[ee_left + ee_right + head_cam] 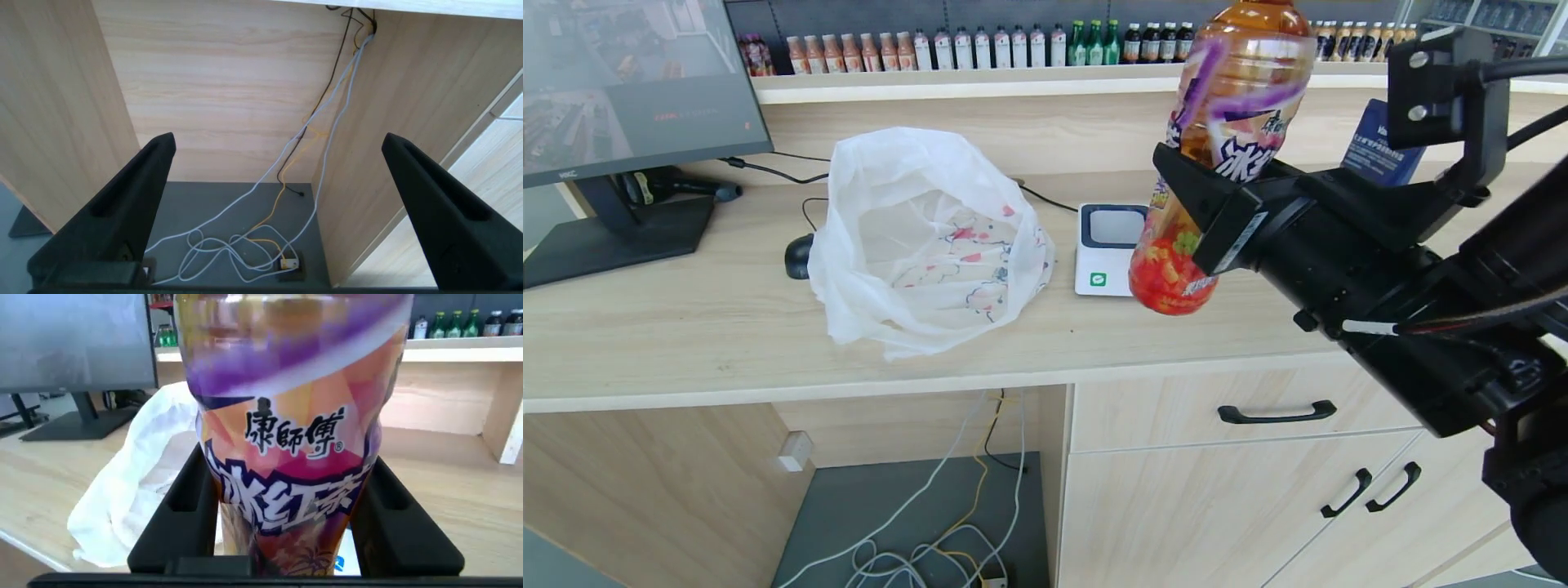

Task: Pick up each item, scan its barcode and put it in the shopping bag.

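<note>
My right claw (1205, 175) is clenched around the middle of the iced tea bottle (1241, 82), holding it tilted in the air over the bench (686, 327), its base near the scanner (1107, 245). The shopping bag (923, 245) sits open beside the scanner. My left claw (278, 147) hangs released below the bench, facing loose cables (245, 245).

A clear plastic bottle of amber tea (294, 416), purple and orange label, fills the centre foreground, clamped in the black right pincer (290, 490). Behind it a crumpled white plastic bag (131, 482) sits on the pale wooden worktop (458, 506); a dark monitor (73, 339) stands in the background.
</note>
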